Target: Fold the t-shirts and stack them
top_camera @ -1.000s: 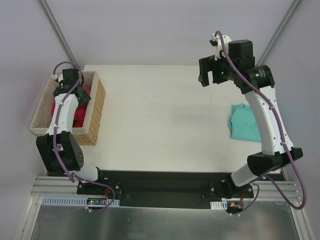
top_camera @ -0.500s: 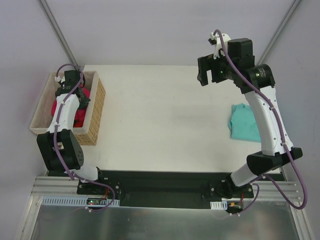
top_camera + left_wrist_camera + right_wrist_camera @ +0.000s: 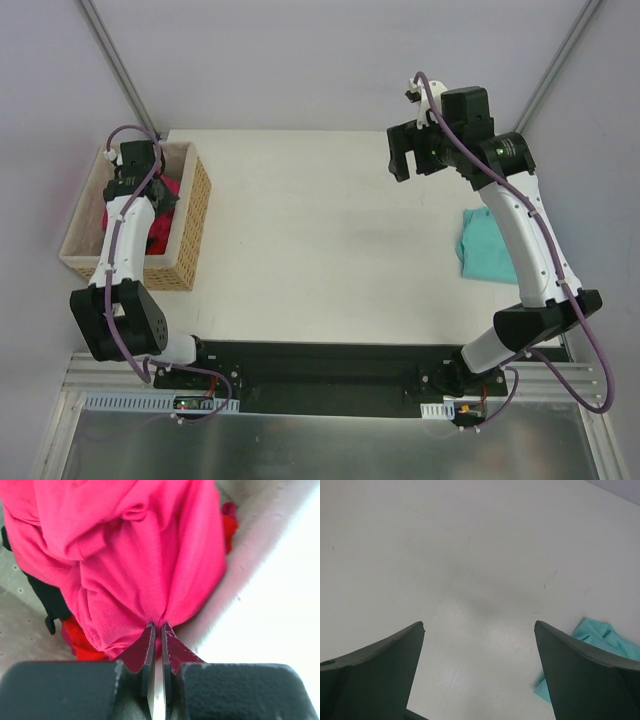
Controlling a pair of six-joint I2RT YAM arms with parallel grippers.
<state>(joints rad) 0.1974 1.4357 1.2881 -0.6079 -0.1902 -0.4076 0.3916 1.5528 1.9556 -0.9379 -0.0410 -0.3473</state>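
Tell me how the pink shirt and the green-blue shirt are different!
The pink shirt is bunched up in the basket; the teal shirt lies on the table. The left gripper pinches the pink shirt; nothing touches the teal shirt, and the right gripper hangs open away from it. Both are soft cloth.

This looks like a robotics lab: a left arm (image 3: 120,235) and a right arm (image 3: 522,225) are bolted to a black plate (image 3: 320,362) on an aluminium frame (image 3: 105,378) at the edge of a white table (image 3: 320,230). Plain pale walls (image 3: 300,60) and slanting metal poles (image 3: 110,55) close the bench in. Purple cables (image 3: 604,360) run loose along the arms, a small circuit board (image 3: 190,403) sits exposed by the left base, and a wicker basket (image 3: 192,215) is the only household thing.
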